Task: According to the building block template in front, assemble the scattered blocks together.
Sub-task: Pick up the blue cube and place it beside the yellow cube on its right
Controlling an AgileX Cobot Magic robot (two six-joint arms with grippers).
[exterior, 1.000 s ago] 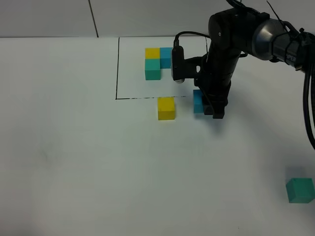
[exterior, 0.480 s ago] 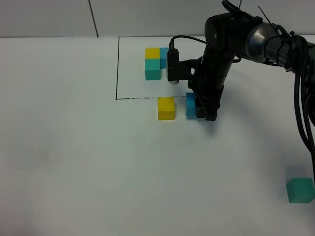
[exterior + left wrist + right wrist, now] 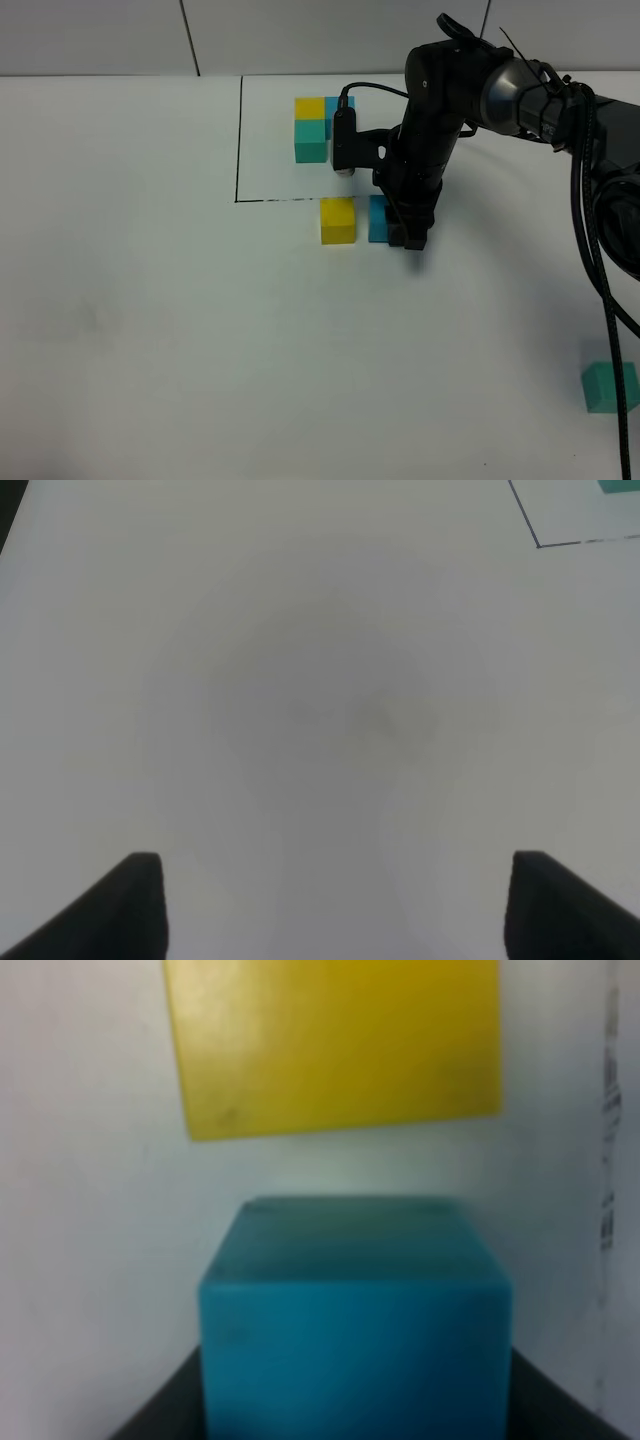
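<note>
Just beside the yellow cube, the right end effector clamps the blue cube; left end effector spread apart.

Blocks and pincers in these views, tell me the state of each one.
yellow block: loose, lying flat
blue block: gripped, small gap from yellow block
teal-green block: loose, alone, far from the others
template: three cubes joined, untouched
right pincer: shut on blue block
left pincer: open, empty
</note>
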